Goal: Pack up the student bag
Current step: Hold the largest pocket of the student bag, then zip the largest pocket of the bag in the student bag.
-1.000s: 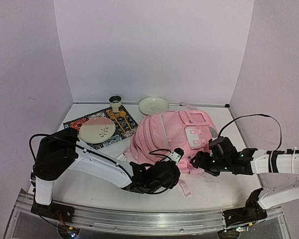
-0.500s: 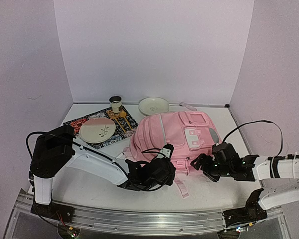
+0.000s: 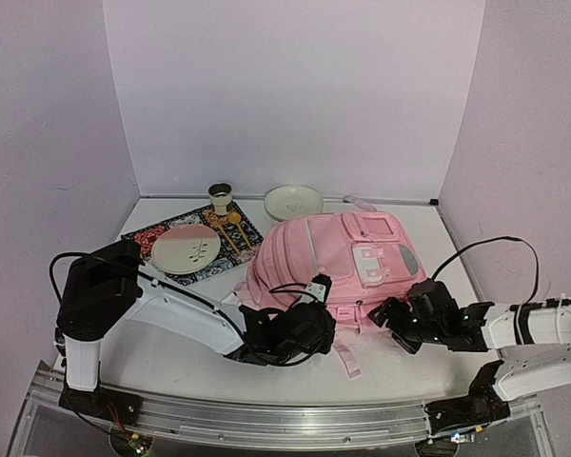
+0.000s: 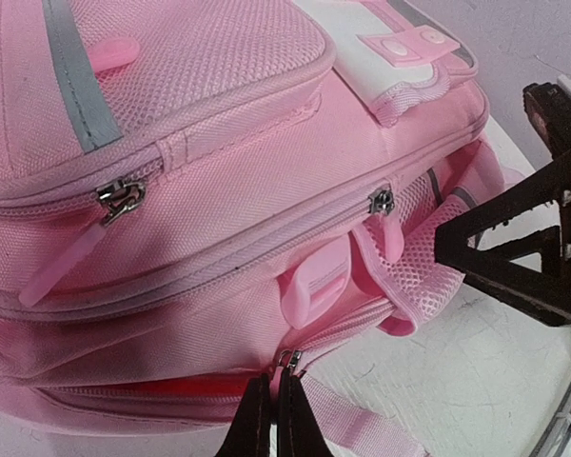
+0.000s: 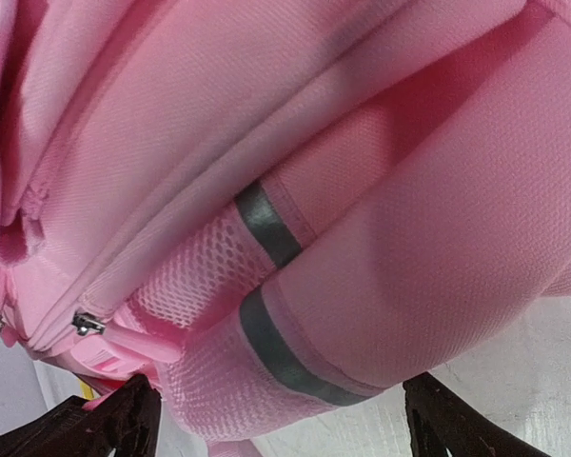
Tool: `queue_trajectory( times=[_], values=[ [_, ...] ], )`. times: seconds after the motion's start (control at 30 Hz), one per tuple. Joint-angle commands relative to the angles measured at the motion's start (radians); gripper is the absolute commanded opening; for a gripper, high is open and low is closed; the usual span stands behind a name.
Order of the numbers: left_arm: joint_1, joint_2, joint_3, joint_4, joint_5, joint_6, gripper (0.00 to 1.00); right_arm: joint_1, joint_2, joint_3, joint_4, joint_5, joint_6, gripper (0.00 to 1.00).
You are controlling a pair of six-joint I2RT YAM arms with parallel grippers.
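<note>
— What is lying at the left of the overhead view?
— A patterned cloth mat is lying at centre left, carrying a round pink-and-white plate. A small cup and a shallow white bowl are standing behind it, near the back wall.

— And the student bag?
— The student bag is lying flat at the centre of the white table with its front pockets facing up. It is soft pink woven fabric with grey trim and a white buckle patch.

— What is the left gripper doing?
— The left gripper is reaching in at the bag's near edge, low in the centre of the frame. Its thin black fingers are clenched together, their tips meeting a metal zipper slider. Whether the tab is pinched between them I cannot tell.

— And the right one?
— The right gripper is hovering released at the bag's right side. Its fingers are spreading wide on either side of a mesh side pocket crossed by a grey stripe, and they are grasping nothing.
</note>
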Motion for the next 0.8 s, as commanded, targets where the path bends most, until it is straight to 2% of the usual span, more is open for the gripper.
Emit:
queue_trajectory(
  times=[0.0,0.07,0.13,0.3,0.47,0.53,0.77],
  values=[
    [0.001,-0.076,0.011,0.042,-0.022,-0.001,0.0,-0.001,0.051,0.006,0.055,0.061,0.017,0.85],
    [0.001,-0.083,-0.005,0.051,-0.016,0.012,0.0,-0.001,0.075,0.023,0.058,0.08,0.007,0.8],
    [0.001,-0.097,-0.025,0.061,-0.017,0.028,0.0,-0.002,0.086,0.032,0.058,0.097,-0.001,0.7],
    [0.001,-0.149,-0.069,0.08,-0.044,0.094,0.0,-0.024,0.069,0.028,0.051,0.11,-0.012,0.3],
    [0.001,-0.193,-0.108,0.108,-0.098,0.191,0.0,-0.087,-0.013,0.009,0.011,0.109,-0.036,0.04],
    [0.002,-0.204,-0.123,0.12,-0.107,0.226,0.0,-0.122,-0.052,0.008,-0.023,0.109,-0.056,0.01],
    [0.003,-0.268,-0.204,0.138,-0.167,0.234,0.0,-0.23,-0.162,0.014,-0.132,0.125,-0.117,0.0]
  ],
)
